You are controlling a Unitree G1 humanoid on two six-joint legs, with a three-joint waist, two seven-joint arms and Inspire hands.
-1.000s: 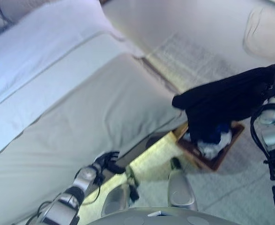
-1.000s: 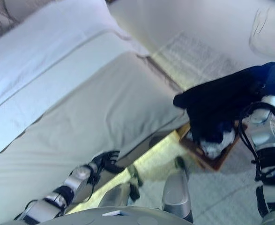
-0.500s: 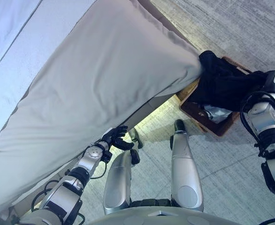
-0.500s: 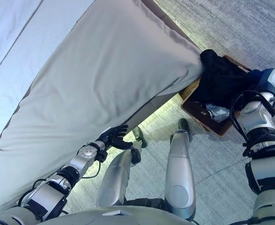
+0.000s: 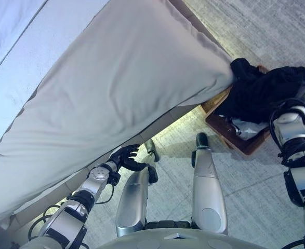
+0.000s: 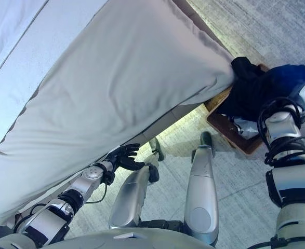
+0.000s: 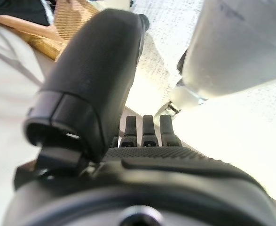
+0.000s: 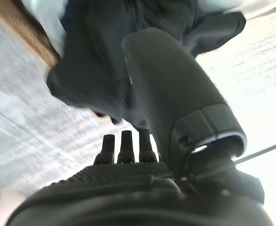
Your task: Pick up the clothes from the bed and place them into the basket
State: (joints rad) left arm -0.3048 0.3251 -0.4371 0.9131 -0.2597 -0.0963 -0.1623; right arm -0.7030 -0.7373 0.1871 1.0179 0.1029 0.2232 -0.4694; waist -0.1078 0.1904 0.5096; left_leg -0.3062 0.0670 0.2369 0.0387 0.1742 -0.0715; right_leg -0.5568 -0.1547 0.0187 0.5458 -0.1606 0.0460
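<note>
A dark garment [image 5: 261, 91] hangs over the brown basket [image 5: 246, 146] on the floor by the bed's corner, its lower part inside the basket. Its upper end lies draped over my right hand, which the cloth covers in the eye views. In the right wrist view my right hand [image 8: 128, 188] has straight fingers [image 8: 123, 143] and its thumb stands out against the dark garment [image 8: 95, 61]. My left hand [image 5: 123, 157] hangs empty with relaxed fingers below the bed's near edge.
The bed [image 5: 116, 93] with a grey cover and a white sheet spans the left and middle. Light-coloured clothes [image 5: 246, 128] lie in the basket under the dark garment. Grey carpet floor [image 5: 256, 197] lies to the right of the bed.
The camera tilted down over the second. My right hand came down with the dark garment from above the basket onto it. My left hand stayed by the bed's edge.
</note>
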